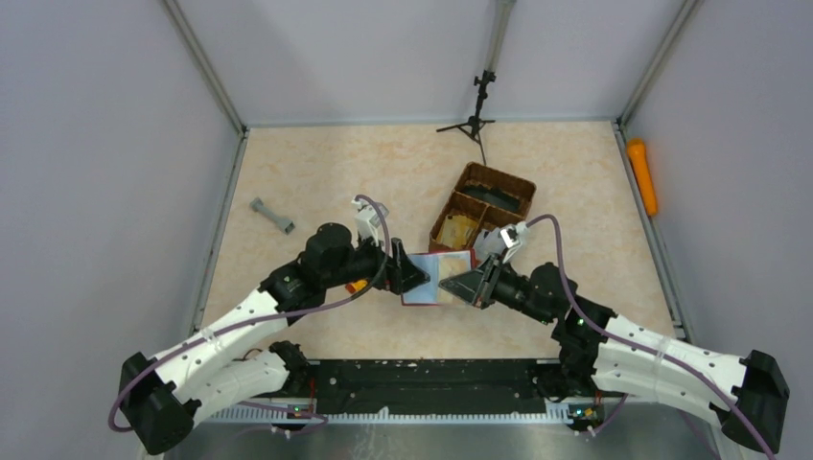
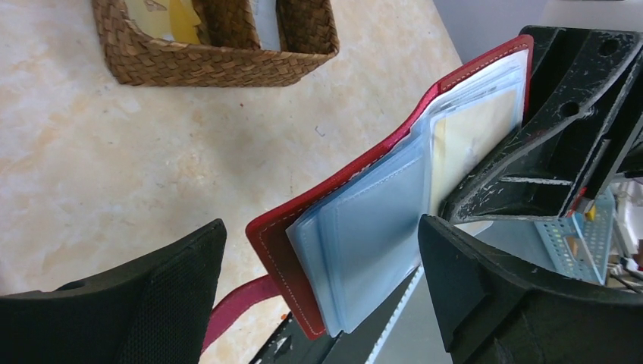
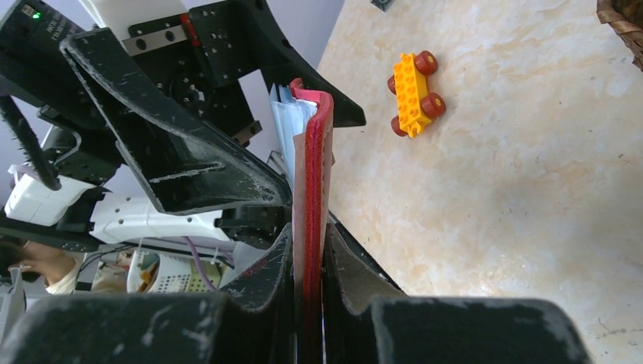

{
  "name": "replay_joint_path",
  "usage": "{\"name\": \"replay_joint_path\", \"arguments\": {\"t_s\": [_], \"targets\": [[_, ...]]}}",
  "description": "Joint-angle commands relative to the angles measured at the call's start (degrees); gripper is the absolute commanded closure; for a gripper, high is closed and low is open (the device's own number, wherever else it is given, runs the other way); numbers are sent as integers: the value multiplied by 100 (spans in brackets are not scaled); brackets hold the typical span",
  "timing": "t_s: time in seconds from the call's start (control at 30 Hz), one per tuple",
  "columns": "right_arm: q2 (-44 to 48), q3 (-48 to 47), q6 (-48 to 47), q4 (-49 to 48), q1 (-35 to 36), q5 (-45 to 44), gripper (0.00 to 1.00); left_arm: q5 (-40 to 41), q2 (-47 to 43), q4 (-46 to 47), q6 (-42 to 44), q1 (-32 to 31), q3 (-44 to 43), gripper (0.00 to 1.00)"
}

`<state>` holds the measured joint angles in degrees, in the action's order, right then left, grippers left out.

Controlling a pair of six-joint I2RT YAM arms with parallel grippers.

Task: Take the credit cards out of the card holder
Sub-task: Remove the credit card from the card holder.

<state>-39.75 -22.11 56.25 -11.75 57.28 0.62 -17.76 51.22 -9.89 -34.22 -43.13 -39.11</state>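
Note:
The dark red card holder [image 1: 429,280] hangs open in the air between my two grippers, its clear bluish sleeves fanned out. In the left wrist view [image 2: 345,189] a tan-gold credit card [image 2: 470,140] shows inside one sleeve; I see no grey-silver card. My right gripper [image 3: 309,243] is shut on the edge of the red cover [image 3: 315,152] and also shows in the top view [image 1: 460,287]. My left gripper [image 2: 322,227] is wide open, its fingers either side of the holder's free end without touching it; it also shows in the top view [image 1: 410,273].
A brown wicker divided basket [image 1: 482,206] stands just behind the holder, with flat yellowish things in its near compartment [image 2: 170,15]. An orange toy block [image 3: 413,92] lies on the table under my left arm. A grey dumbbell-shaped piece [image 1: 271,216], a small tripod [image 1: 476,115] and an orange cylinder [image 1: 642,175] lie further off.

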Motion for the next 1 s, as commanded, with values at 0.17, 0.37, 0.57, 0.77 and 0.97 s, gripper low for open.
{"name": "replay_joint_path", "arguments": {"t_s": [0.17, 0.37, 0.57, 0.77, 0.97], "targets": [[101, 17, 30, -550, 45, 58, 100, -581, -164, 1454, -744, 24, 440, 39], [192, 20, -95, -207, 38, -102, 78, -301, -409, 1323, -900, 24, 526, 100], [503, -42, -407, 597, 45, -473, 50, -28, -653, 1043, -926, 41, 501, 100], [1010, 39, -579, 909, 38, -763, 60, -153, -685, 1099, -957, 46, 519, 100], [1286, 135, -659, 859, 39, -801, 72, -257, -531, 1112, -1016, 51, 495, 100]]}}
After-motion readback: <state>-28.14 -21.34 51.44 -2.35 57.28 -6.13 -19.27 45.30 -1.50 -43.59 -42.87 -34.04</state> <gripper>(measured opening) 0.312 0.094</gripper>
